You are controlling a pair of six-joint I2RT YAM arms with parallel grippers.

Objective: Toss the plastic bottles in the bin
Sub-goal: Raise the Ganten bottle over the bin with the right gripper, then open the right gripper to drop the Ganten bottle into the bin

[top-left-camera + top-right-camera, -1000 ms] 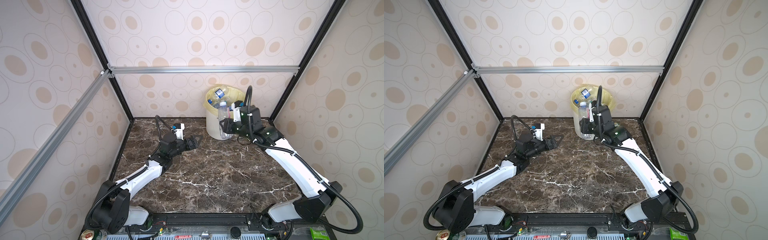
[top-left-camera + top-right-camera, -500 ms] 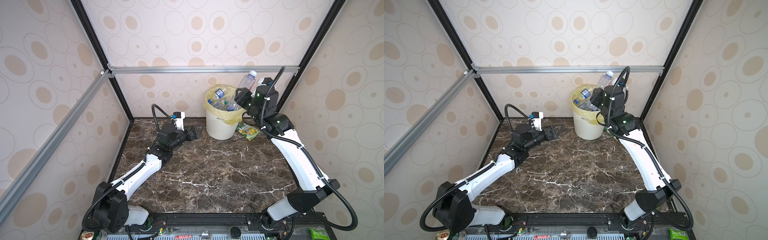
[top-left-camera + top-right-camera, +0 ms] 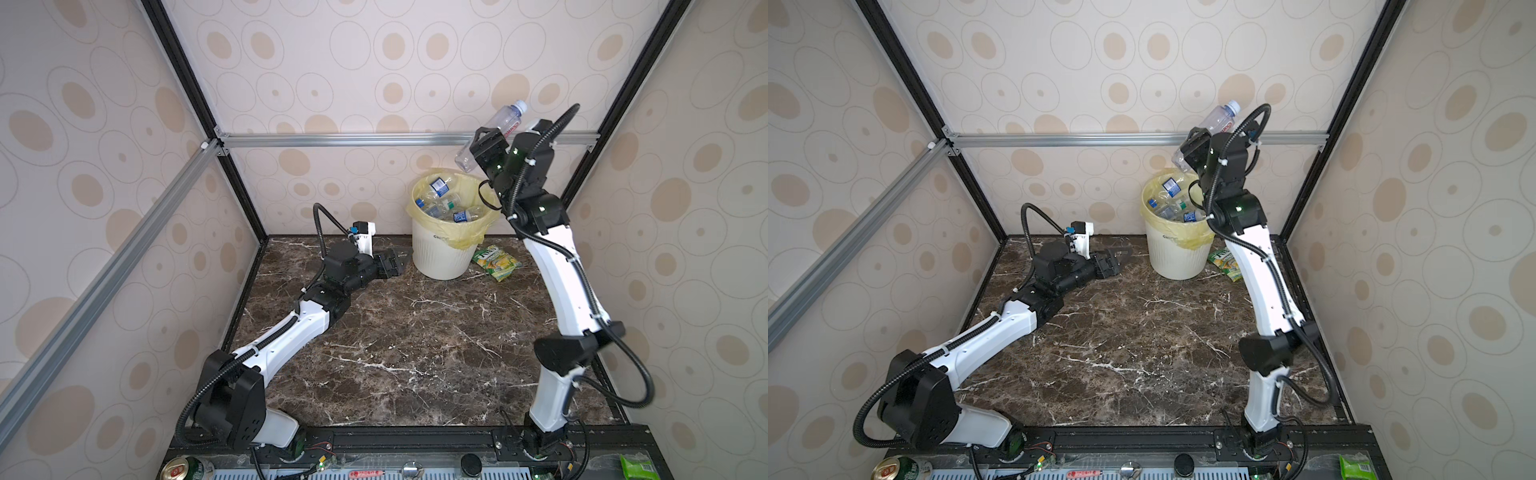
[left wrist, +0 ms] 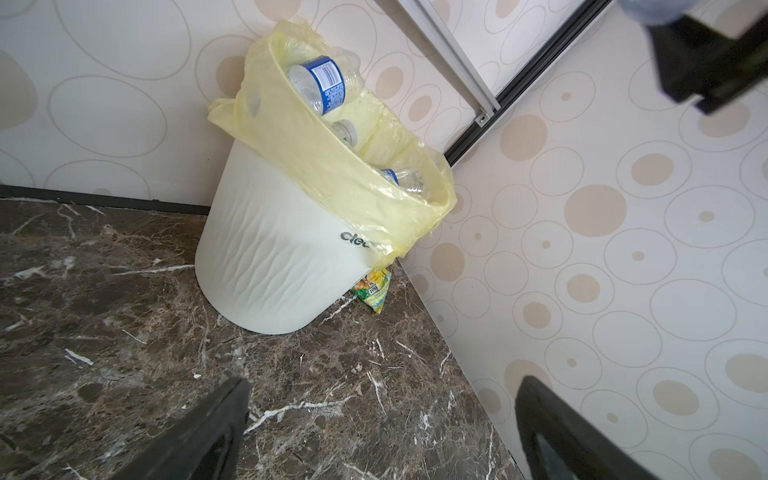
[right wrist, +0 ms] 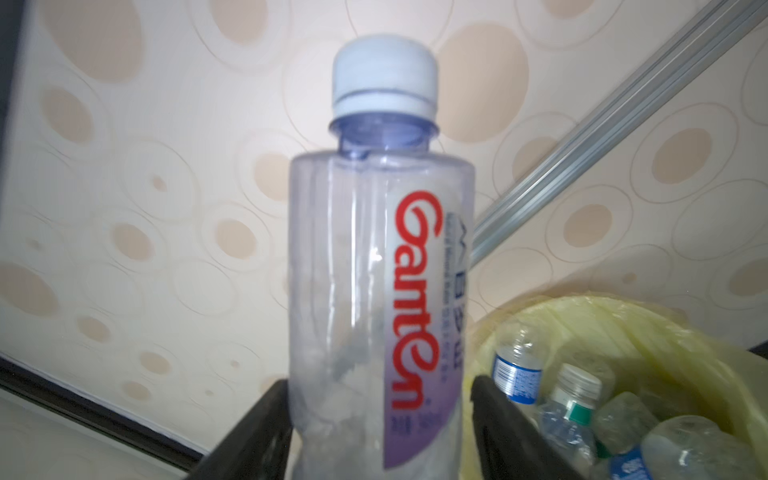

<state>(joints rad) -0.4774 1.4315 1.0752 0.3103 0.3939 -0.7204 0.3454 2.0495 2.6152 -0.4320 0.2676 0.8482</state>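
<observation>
Right gripper [image 3: 486, 143] high over bin [image 3: 440, 257] rim, clear bottle [image 3: 505, 122] between jaws, tilted, cap up; real pinch or loose, cannot tell. Left gripper [image 4: 380, 388] wide, empty, raised beside bin. Risk: bin almost full, bottle hits rim or pile [image 3: 444, 203], bounces out to table [image 3: 415, 332].
</observation>
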